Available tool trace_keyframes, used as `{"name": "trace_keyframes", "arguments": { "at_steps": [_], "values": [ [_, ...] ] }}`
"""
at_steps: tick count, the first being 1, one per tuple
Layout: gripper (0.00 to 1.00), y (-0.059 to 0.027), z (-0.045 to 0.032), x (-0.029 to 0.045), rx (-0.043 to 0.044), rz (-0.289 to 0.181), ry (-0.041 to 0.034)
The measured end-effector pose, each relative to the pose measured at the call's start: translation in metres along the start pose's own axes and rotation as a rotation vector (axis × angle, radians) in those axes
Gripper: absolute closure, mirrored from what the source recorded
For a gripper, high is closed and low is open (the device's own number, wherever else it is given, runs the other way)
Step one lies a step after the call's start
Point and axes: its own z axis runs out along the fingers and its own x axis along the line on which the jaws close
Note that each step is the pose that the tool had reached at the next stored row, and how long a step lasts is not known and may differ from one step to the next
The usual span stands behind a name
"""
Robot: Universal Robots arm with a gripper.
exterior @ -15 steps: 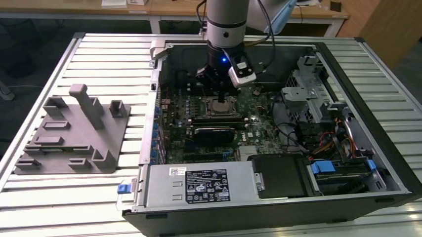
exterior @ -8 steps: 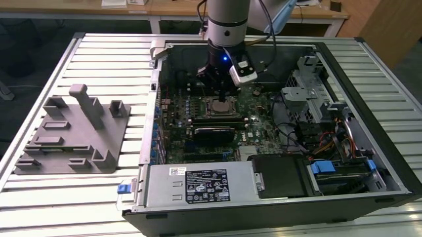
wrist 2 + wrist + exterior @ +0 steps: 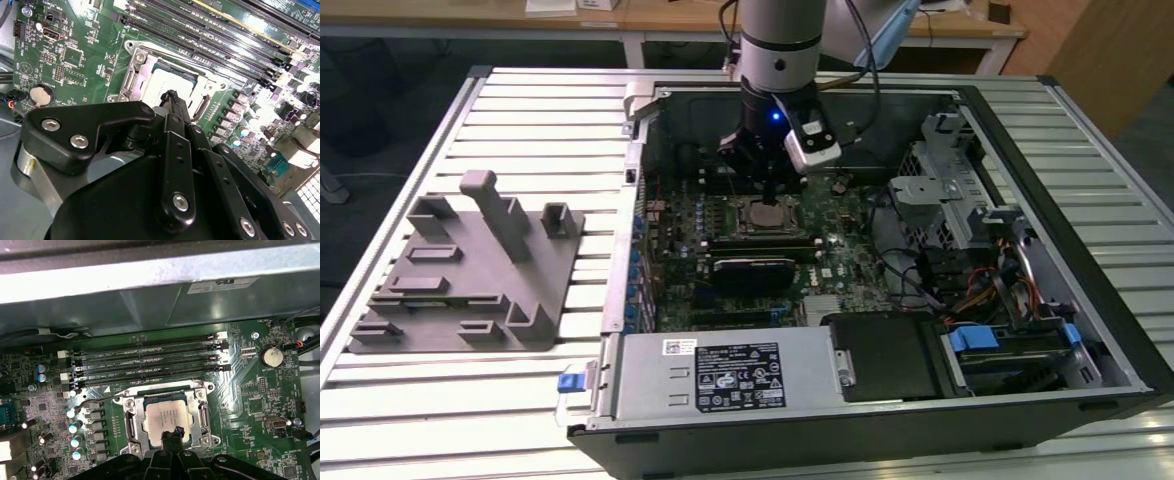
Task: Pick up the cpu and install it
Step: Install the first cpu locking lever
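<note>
The open computer case (image 3: 854, 435) is lying on the slatted desk (image 3: 520, 120), with the grey fixture block (image 3: 467, 270) sitting well apart at the exterior view's left. Memory slots (image 3: 150, 362) are running just beside the socket (image 3: 129, 425), where the cpu (image 3: 167, 417) is sitting. In the upper centre of the exterior view the arm is reaching straight down into the case. The end effector (image 3: 172, 434) is hanging over the cpu's edge, fingertips pressed together and gripping nothing.

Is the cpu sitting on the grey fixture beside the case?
No, in the first wrist view the cpu lies flat in the motherboard socket.
</note>
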Motion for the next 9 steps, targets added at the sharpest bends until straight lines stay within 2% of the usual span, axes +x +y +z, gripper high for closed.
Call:
{"name": "trace_keyframes", "arguments": {
  "at_steps": [5,9],
  "values": [
    [0.89,0.0000,-0.0004,0.0000,0.0000,0.000,0.0000],
    [0.89,0.0000,-0.0036,-0.0001,0.0001,0.000,0.0000]
  ]
}}
